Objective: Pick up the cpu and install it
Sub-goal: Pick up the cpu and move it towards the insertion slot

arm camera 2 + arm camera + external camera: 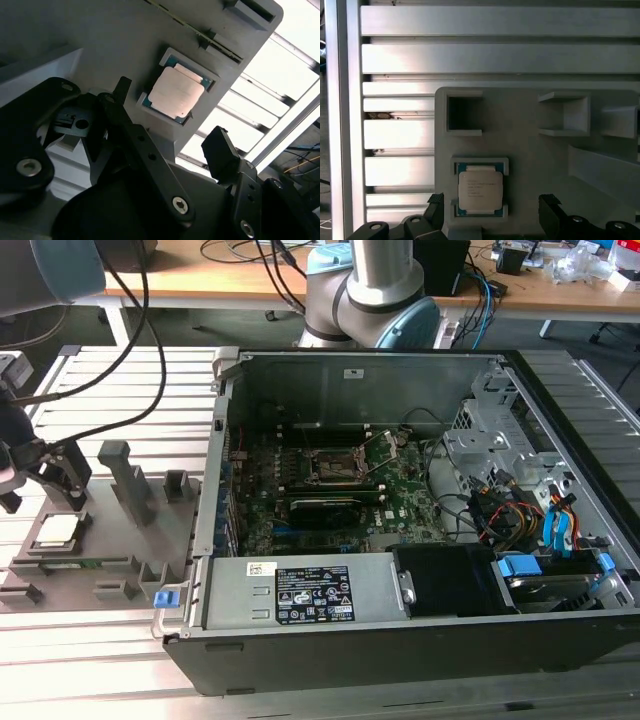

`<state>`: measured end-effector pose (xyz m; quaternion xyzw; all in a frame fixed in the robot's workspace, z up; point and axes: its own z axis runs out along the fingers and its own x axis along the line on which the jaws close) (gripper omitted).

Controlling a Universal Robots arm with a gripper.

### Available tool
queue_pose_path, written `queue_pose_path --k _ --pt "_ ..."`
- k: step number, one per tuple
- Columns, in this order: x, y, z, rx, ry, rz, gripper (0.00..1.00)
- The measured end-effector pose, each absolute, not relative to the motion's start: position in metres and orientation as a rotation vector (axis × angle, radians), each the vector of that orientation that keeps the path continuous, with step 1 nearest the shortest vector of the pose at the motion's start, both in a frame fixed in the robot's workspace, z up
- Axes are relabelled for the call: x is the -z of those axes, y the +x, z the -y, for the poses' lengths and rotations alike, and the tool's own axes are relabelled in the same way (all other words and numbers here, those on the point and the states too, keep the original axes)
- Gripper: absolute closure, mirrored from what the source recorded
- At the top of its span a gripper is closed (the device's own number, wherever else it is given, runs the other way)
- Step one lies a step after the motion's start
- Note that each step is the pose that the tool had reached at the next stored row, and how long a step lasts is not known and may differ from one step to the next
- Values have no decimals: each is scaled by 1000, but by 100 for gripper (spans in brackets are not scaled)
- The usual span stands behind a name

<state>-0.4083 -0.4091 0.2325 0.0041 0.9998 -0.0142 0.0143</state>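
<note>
The claw (40, 498) hangs released at the exterior view's far left, its 2 black fingers (127, 135) spread wide and holding nothing. In both wrist views the fingers stand on either side of the cpu (176, 92), apart from it and touching neither edge.

The cpu (480, 189) lies flat, pale metal top upward, seated in a shallow square recess of the grey fixture plate (530, 160). In the exterior view the cpu (58, 532) sits at the lower left of the frame, just below the claw. On the plate beside it are 2 more open pockets and several upright grey blocks (128, 480).

The plate rests on a slatted aluminium table (100, 660). To the exterior view's right of the plate stands an open computer case (400, 640), its side off. Near the middle of the frame lies the motherboard (400, 495) with its dark, metal-framed socket (335, 468), well apart from the cpu. The arm's base (372, 290) rises behind the case at the top of the frame.
</note>
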Motion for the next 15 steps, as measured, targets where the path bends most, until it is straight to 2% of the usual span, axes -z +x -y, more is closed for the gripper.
queue_pose_path --k 15 --pt "-219 -410 409 44 12 -3113 16"
